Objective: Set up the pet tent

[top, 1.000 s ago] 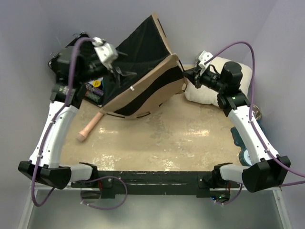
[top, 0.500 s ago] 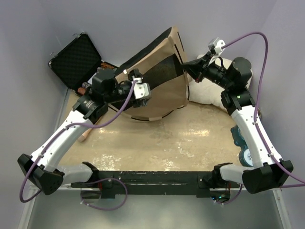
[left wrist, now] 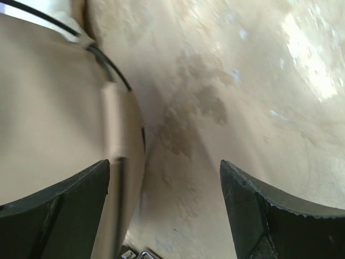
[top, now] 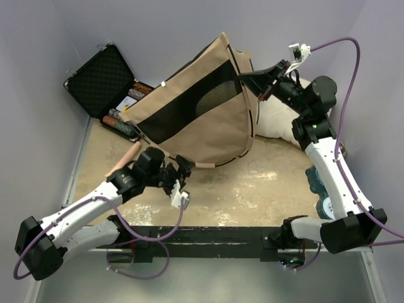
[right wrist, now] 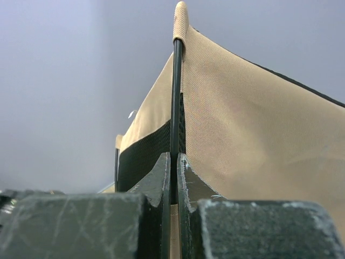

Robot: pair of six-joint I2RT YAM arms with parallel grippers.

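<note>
The pet tent point(top: 202, 113) is a large tan fabric shape with a black mesh panel, tilted up at the back of the table. My right gripper point(top: 247, 78) is at its upper right corner, shut on a thin black pole point(right wrist: 174, 108) that runs up into a tan sleeve beside the tan fabric point(right wrist: 259, 135). My left gripper point(top: 182, 178) hangs low over the table just in front of the tent's lower edge. It is open with nothing between its fingers point(left wrist: 59, 210). The left wrist view shows the tent's tan hem point(left wrist: 54, 124) and a black pole point(left wrist: 110, 70) on the left.
An open black foam-lined case point(top: 101, 79) with several small items stands at the back left. A white fluffy cushion point(top: 278, 120) lies behind the right arm. A pale wooden stick point(top: 123, 163) lies on the beige table point(top: 252, 183) at the left. A teal object point(top: 317, 184) sits at the right edge.
My left arm has left the tent's upper left and swung down to the near table. My right gripper has lifted its corner, and the tent has turned its tan side up.
</note>
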